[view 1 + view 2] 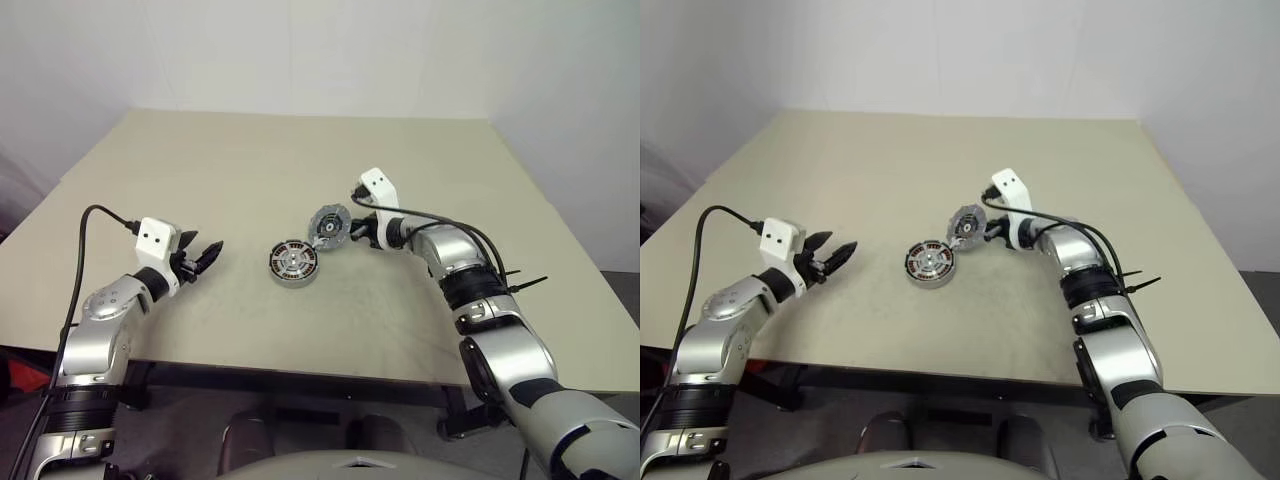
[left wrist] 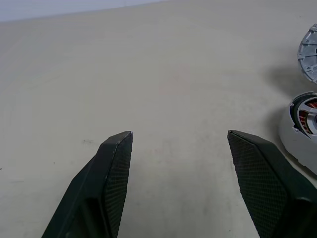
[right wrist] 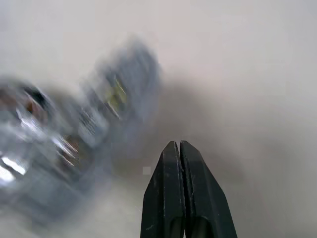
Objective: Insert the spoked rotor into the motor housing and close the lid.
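The motor housing (image 1: 293,263) lies flat mid-table, copper windings ringing a silver centre; its edge also shows in the left wrist view as the housing (image 2: 303,124). I cannot tell the spoked rotor apart from that centre. Just behind and right of it the silver lid (image 1: 329,226) stands tilted, face towards me, lower edge near the housing's rim. My right gripper (image 1: 351,232) is shut with nothing between its fingers (image 3: 168,163), tips at the lid's right edge. My left gripper (image 1: 208,252) hangs open over bare table, well left of the housing, its fingers (image 2: 116,163) wide apart.
The beige table (image 1: 250,170) is broad, with a white wall behind it. Its front edge (image 1: 300,368) runs close under both arms. A black cable (image 1: 95,215) loops from the left wrist, and another cable (image 1: 450,222) runs along the right forearm.
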Motion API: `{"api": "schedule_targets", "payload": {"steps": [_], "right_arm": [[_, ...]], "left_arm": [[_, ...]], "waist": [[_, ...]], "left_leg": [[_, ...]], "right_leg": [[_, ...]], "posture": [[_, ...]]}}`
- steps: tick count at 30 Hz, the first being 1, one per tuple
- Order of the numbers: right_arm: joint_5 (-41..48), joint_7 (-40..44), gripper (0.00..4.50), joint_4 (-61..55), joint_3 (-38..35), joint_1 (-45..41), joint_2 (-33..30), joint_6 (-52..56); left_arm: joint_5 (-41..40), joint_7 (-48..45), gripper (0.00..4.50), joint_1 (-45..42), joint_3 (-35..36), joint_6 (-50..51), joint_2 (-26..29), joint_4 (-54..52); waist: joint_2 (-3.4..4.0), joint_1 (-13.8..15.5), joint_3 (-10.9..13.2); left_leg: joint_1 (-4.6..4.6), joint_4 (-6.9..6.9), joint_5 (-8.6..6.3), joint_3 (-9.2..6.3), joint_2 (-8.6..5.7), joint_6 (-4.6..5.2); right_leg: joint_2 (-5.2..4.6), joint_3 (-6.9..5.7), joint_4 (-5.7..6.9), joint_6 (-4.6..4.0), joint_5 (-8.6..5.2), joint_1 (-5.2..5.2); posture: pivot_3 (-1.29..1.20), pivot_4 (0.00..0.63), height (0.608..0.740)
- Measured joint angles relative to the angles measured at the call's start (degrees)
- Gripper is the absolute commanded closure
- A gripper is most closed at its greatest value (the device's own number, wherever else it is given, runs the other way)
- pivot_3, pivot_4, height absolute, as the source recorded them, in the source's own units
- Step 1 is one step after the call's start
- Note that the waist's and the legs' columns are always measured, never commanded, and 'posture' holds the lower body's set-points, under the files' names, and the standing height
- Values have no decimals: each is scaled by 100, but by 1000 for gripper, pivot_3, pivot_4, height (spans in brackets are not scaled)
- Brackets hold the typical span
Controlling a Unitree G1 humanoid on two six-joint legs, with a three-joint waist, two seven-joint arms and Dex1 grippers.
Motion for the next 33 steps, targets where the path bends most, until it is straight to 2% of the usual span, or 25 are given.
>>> {"api": "schedule_targets", "payload": {"steps": [5, 11, 24, 33], "right_arm": [[566, -65, 4485, -106, -568, -349, 186, 833], [683, -59, 4485, -387, -590, -353, 183, 1181], [895, 273, 4485, -1369, -219, -331, 60, 2047], [1003, 44, 4485, -1884, 250, 194, 387, 2337]], "left_arm": [[4, 0, 1261, 10, -5, 1, 0, 0], [5, 1, 1261, 9, 10, 0, 76, 2], [12, -22, 1261, -284, 136, -92, 421, 446], [32, -24, 1261, -660, 258, -222, 533, 777]], "waist": [[0, 19, 0], [0, 9, 0], [1, 17, 1], [-8, 20, -4]], "left_leg": [[3, 0, 1, -1, 0, -1], [2, -2, 2, -1, 0, -3], [6, -7, 6, -2, 0, -10], [22, -7, 10, -3, -1, -18]], "right_leg": [[-1, -3, -2, 0, 0, 0], [-1, -3, -3, 0, 0, -2], [0, -3, -3, 0, -1, -3], [-1, -2, -4, 1, -1, 10]], "posture": [[0, 0, 740], [0, 0, 740], [0, 0, 740], [0, 0, 740]]}}
